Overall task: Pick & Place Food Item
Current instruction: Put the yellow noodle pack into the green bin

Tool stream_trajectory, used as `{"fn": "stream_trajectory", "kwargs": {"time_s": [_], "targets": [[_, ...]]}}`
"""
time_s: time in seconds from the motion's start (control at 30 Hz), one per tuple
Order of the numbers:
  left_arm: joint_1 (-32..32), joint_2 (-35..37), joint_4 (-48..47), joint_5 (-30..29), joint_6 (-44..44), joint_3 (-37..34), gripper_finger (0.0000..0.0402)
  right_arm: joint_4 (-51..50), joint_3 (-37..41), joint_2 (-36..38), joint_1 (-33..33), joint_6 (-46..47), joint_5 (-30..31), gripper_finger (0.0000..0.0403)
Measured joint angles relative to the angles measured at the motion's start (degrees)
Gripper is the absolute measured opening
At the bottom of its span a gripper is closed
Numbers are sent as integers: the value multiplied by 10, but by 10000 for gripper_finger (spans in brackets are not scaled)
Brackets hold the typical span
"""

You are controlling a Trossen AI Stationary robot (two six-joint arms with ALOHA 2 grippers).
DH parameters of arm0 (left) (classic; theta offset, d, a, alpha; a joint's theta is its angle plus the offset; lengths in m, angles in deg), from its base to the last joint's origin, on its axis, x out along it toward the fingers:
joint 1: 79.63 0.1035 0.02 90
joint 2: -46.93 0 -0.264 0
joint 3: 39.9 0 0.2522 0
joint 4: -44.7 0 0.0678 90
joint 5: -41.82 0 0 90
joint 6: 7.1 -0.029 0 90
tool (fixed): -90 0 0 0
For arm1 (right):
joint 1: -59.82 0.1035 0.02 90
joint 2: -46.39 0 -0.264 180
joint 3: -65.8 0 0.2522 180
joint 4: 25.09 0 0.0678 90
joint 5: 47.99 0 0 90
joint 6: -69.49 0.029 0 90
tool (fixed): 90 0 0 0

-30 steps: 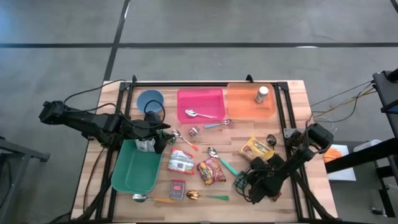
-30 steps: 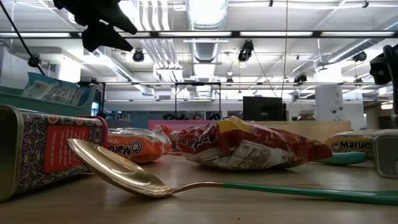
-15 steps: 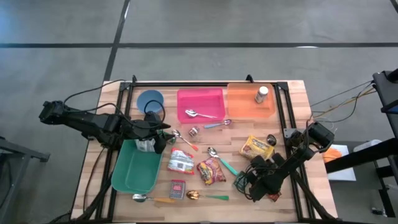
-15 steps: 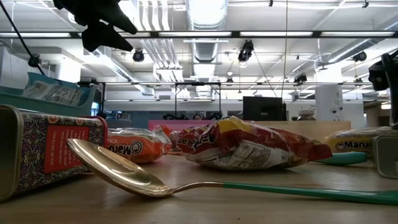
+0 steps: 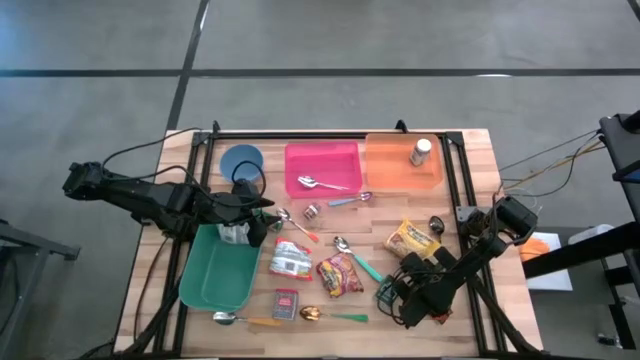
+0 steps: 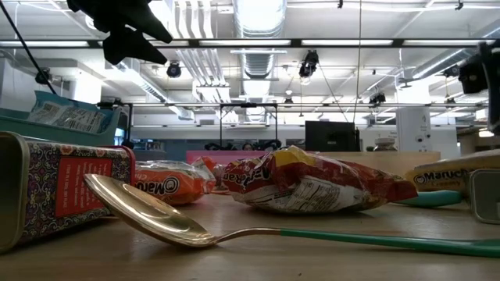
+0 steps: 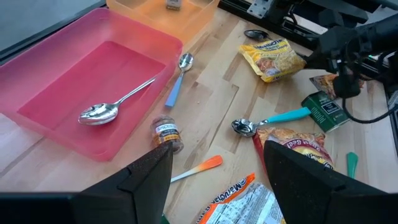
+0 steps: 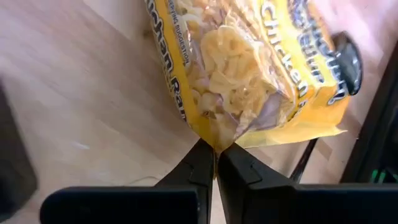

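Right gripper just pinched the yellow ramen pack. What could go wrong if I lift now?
The right gripper is shut only on the corner edge of the yellow ramen pack, so it may slip free or swing. A small dark round object lies right beside the pack and might get knocked. The left gripper hovers open near the green bin.

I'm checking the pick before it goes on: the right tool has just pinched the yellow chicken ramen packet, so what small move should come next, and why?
Probably a short, straight lift. The right tool is shut on the edge of the yellow chicken ramen packet, whose body mostly lies on the wooden table. Raising it a little would test the thin edge grip before carrying it over the nearby green box.
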Motion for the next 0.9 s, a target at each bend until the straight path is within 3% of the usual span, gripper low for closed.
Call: {"fn": "stream_trajectory", "kwargs": {"time_s": [0.5,0.9], "targets": [[0,0,-1,-9,0,0,255,-139,-153,1,-7,-29,107,11],[0,-1,14,-17,-1,-18,255,-150,-230,1,-36,-109,204,10]]}}
